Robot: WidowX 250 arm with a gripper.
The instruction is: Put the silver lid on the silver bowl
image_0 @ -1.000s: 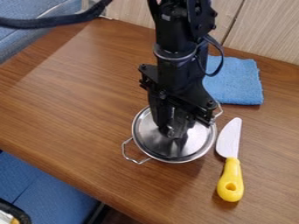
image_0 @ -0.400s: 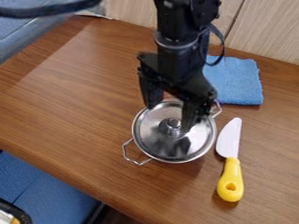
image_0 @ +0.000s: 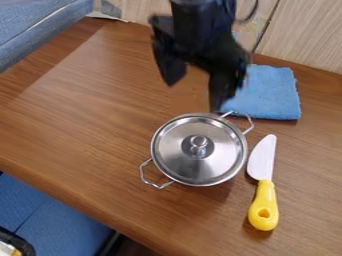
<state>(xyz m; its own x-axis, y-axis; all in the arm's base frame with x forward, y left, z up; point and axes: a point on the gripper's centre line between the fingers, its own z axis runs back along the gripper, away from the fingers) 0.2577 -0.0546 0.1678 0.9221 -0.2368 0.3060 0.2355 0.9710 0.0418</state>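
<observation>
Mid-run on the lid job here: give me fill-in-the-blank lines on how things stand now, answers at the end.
The silver lid rests not beside the silver bowl but ____ it.
The gripper, above the work, is not shut but ____.
The knife next to the bowl has a handle coloured ____.
The cloth lying on the table is coloured ____.
Missing words: on; open; yellow; blue.

so the lid (image_0: 180, 157) is sitting on the bowl (image_0: 145, 172), knife (image_0: 264, 182) just to the right of it, cloth (image_0: 270, 95) behind them both, and all of that's on the table (image_0: 87, 130)
</observation>
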